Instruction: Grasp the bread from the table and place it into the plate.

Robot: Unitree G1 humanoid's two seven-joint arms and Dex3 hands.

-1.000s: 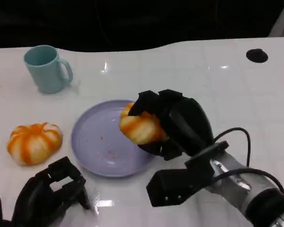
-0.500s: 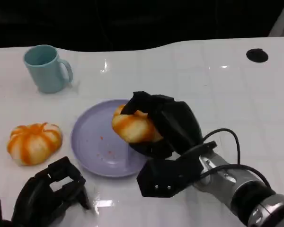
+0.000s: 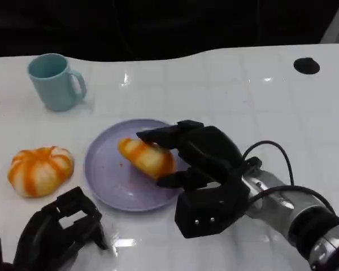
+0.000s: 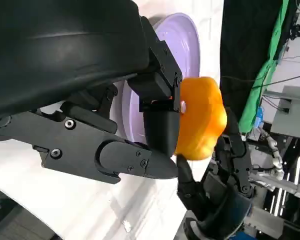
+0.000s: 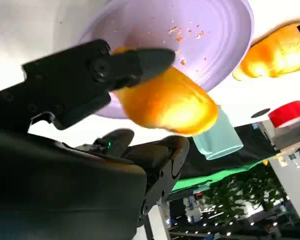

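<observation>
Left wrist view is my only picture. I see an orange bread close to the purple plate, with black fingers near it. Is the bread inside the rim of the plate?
Observer: Yes. In the head view the bread is over the inner part of the plate, and the right hand has fingers on two sides of it.
Operator: Is there another thing close to the plate?
Observer: A second bread lies on the table beside the plate, apart from its rim, on the robot's left.
Operator: And my left hand, does it touch that one?
Observer: No. The left hand holds nothing and is nearer the robot than the second bread.
</observation>
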